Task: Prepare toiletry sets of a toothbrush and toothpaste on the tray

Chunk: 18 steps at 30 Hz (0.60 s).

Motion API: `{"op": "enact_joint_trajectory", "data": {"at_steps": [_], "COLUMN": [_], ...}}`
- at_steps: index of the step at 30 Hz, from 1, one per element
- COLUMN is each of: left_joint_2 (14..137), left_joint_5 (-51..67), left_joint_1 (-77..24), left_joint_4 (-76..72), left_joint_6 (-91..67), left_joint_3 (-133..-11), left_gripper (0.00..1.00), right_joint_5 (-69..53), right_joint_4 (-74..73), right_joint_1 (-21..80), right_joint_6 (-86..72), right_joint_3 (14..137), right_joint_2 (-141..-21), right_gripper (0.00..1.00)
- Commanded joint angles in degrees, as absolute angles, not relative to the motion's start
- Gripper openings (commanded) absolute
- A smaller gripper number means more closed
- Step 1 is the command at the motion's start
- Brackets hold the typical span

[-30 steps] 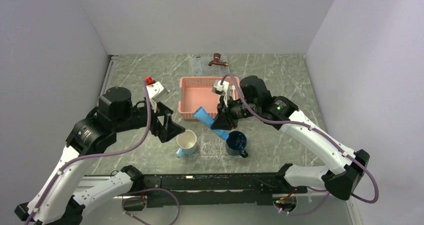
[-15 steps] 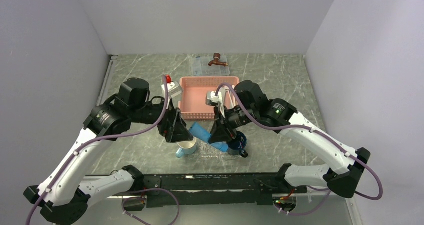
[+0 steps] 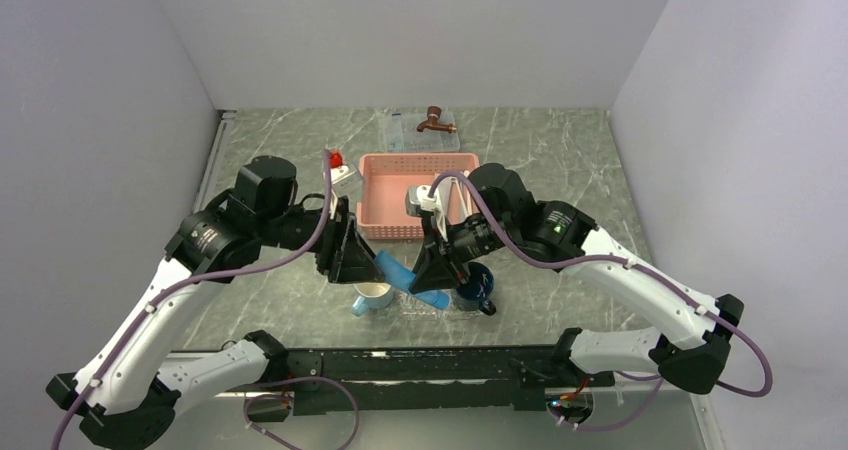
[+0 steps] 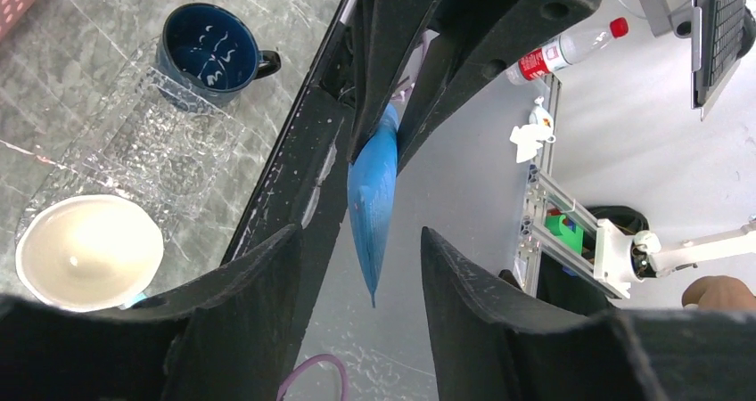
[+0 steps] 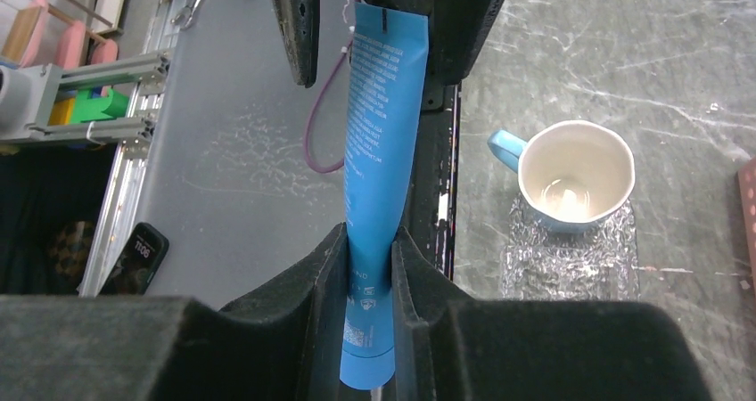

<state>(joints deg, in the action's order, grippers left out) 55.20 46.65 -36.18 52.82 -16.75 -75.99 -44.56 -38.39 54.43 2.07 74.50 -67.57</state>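
Note:
A light-blue toothpaste (image 3: pixel 398 270) tube hangs in the air between the two arms, above the white cup. My right gripper (image 5: pixel 368 232) is shut on its cap end, and the tube (image 5: pixel 379 151) stretches away from those fingers. My left gripper (image 4: pixel 359 233) is open around the tube's flat end (image 4: pixel 373 200), with a gap showing on each side. The small clear tray (image 4: pixel 156 147) lies on the table between the two cups. No toothbrush shows in any view.
A white cup (image 3: pixel 373 296) with a blue handle stands left of the tray, and a dark blue mug (image 3: pixel 475 285) stands to its right. A pink basket (image 3: pixel 400 170) sits behind them. Farther back lies a larger clear tray (image 3: pixel 400 130) with a brown object on it.
My left arm swung right to the tube and its jaws have narrowed around the flat end. My right gripper shifted left and higher with the tube, which now lies flatter.

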Motion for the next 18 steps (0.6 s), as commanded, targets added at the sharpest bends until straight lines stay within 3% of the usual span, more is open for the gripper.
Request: {"op": "enact_joint_trajectory", "data": {"at_steps": [1, 18], "left_joint_2": [53.51, 52.83], "left_joint_5": [48.67, 50.70], "left_joint_1": [-35.93, -35.93], "left_joint_4": [50.42, 47.96], "left_joint_6": [-17.14, -18.71], "left_joint_3": [-76.68, -75.42], "left_gripper": [0.54, 0.39], "right_joint_5": [-45.20, -43.26], "right_joint_4": [-34.10, -32.44], "right_joint_1": [55.52, 57.30], "right_joint_6": [1.32, 0.10], "right_joint_3": [77.59, 78.03], "right_joint_2": [-67.71, -68.21], "right_gripper": [0.23, 0.24]}}
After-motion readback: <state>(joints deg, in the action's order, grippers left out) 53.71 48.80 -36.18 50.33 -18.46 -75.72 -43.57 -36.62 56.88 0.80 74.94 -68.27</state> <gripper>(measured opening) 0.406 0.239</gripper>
